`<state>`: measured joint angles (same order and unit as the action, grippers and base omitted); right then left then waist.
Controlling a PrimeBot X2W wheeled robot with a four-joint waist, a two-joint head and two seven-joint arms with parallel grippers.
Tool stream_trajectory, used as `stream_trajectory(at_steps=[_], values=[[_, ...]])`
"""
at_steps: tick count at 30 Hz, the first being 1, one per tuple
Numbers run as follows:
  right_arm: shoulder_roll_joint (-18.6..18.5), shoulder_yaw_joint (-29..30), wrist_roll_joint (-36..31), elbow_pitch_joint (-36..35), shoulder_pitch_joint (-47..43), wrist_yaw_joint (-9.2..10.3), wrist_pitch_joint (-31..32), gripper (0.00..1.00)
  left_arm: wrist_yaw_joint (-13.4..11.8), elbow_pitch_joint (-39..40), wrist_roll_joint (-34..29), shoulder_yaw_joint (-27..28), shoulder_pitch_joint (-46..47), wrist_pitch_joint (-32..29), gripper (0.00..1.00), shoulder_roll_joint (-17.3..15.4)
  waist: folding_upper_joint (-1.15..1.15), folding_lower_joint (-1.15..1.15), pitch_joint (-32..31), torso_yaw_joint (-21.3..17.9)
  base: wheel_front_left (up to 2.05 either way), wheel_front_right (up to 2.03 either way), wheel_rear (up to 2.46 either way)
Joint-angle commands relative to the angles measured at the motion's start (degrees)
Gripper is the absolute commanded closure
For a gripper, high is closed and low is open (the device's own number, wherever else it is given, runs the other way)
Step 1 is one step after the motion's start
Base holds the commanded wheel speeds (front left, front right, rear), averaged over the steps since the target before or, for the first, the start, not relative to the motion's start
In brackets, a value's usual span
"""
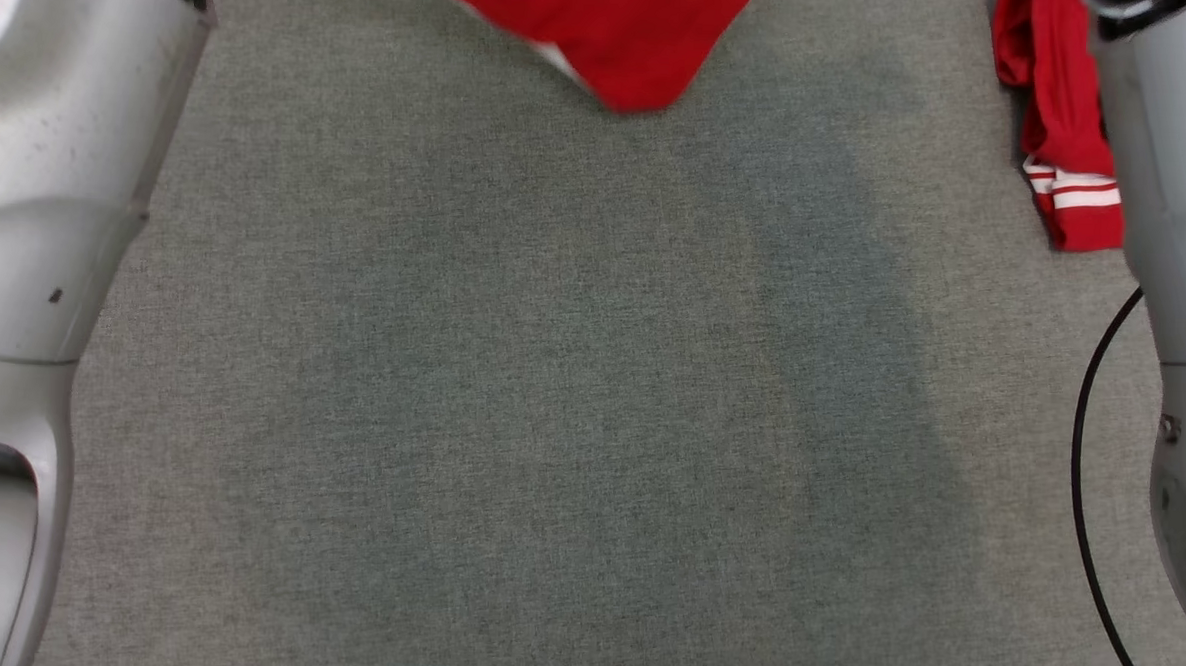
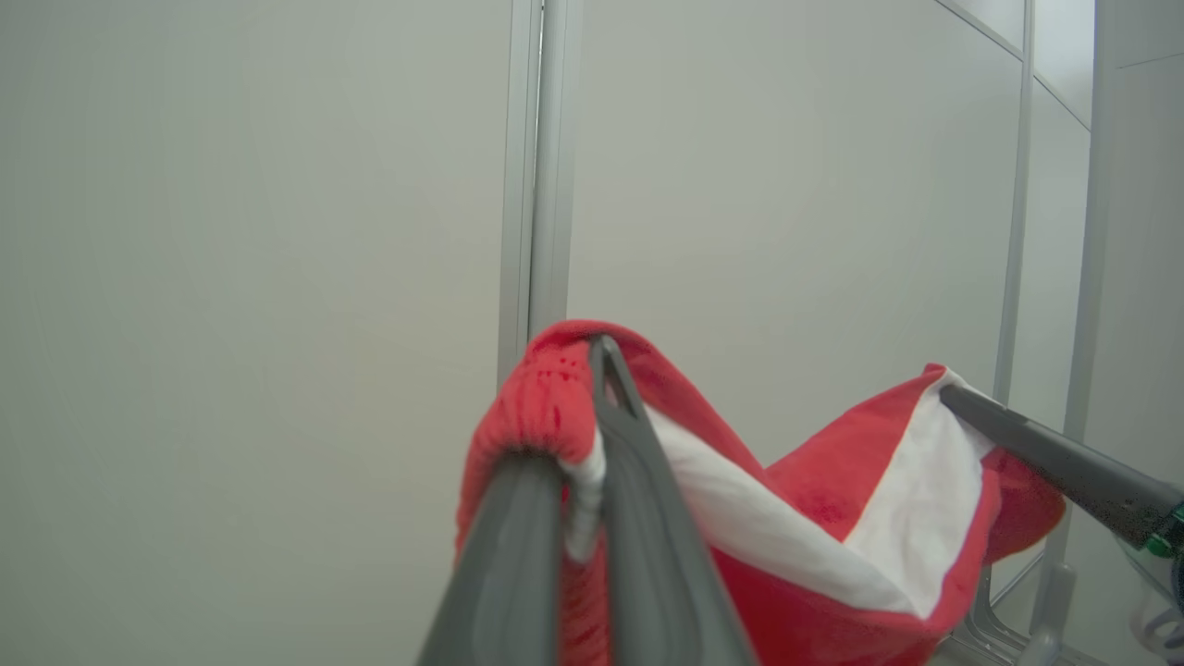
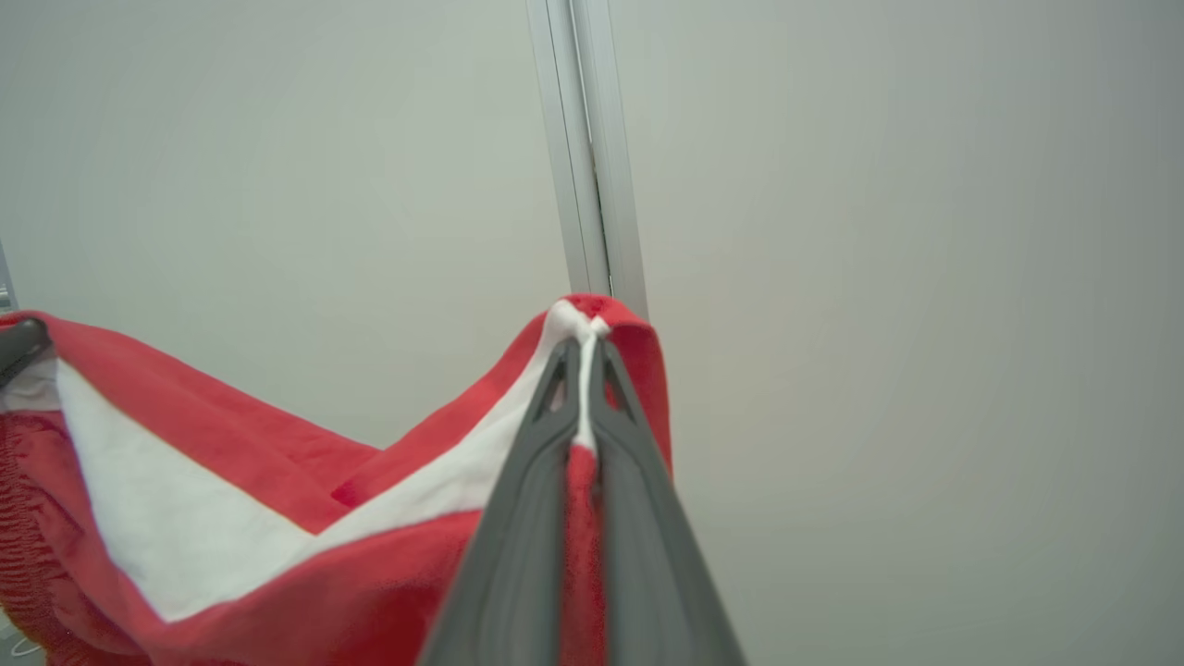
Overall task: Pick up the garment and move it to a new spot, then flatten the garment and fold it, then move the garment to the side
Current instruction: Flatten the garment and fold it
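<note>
The garment [image 1: 616, 34] is red with white panels and white stripes on a cuff. It hangs in the air, one fold at the top middle of the head view and another part [image 1: 1062, 143] beside my right forearm [image 1: 1169, 198]. In the left wrist view my left gripper [image 2: 578, 416] is shut on a bunched red edge of the garment [image 2: 832, 499], and my right gripper [image 2: 953, 398] pinches its far corner. The right wrist view has my right gripper [image 3: 583, 347] shut on a red-and-white edge of the garment [image 3: 231, 462], which stretches across to my left gripper [image 3: 18, 338].
A grey cloth-covered surface [image 1: 551, 371] spreads below the lifted garment. My left forearm [image 1: 50, 149] stands along its left side. A black cable [image 1: 1084, 445] loops by the right arm. A pale wall with an aluminium post [image 2: 532, 185] stands ahead of both wrists.
</note>
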<state>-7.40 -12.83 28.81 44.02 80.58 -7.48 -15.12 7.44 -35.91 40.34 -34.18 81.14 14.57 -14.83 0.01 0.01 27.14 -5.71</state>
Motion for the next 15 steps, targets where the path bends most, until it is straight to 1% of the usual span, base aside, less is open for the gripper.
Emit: stream_trajectory(at_steps=[1, 4, 6, 10, 12, 13, 15], values=[[-0.06, 0.09, 0.3, 0.51, 0.92, -0.03, -0.01, 1.0, 0.06, -0.44, 0.65, -0.78, 1.72, 0.26, 1.0, 0.11, -0.01, -0.01, 0.65, 0.39, 0.0, 0.0, 0.0], [-0.04, 0.37, 0.33, 0.68, 2.01, -0.03, -0.01, 1.0, 0.06, -1.09, 2.26, -2.51, 3.78, 0.58, 1.0, 0.18, -0.01, -0.01, 1.17, 0.5, 0.0, 0.0, 0.0], [0.37, -0.32, 0.56, 0.99, 0.33, -0.03, -0.01, 1.0, 0.06, -0.78, 3.19, -2.9, 2.93, 0.64, 1.0, 0.03, -0.01, -0.01, 1.37, 0.4, 0.0, 0.0, 0.0], [0.84, -2.19, 0.39, -0.11, -5.29, -0.03, -0.01, 1.0, 0.06, 2.02, 3.42, -2.46, -3.91, 0.63, 1.0, -0.71, -0.01, -0.01, 1.48, 0.04, 0.0, 0.0, 0.0], [0.98, -3.35, 0.84, -1.29, -8.72, -0.03, -0.01, 1.0, 0.06, 4.24, 3.3, -2.2, -8.93, 0.64, 1.0, -0.8, -0.01, -0.01, 1.24, -0.04, 0.0, 0.0, 0.0], [0.88, -3.73, 1.2, -2.25, -10.83, -0.03, -0.01, 1.0, 0.06, 5.4, 2.22, -2.36, -11.42, 0.64, 1.0, -1.25, -0.01, -0.01, 1.02, -0.07, 0.0, 0.0, 0.0], [0.41, -4.78, 1.61, -3.94, -16.15, -0.03, -0.01, 1.0, 0.06, 7.86, 1.82, -1.45, -17.51, 0.65, 1.0, -1.08, -0.01, -0.01, 0.3, 0.04, 0.0, 0.0, 0.0]])
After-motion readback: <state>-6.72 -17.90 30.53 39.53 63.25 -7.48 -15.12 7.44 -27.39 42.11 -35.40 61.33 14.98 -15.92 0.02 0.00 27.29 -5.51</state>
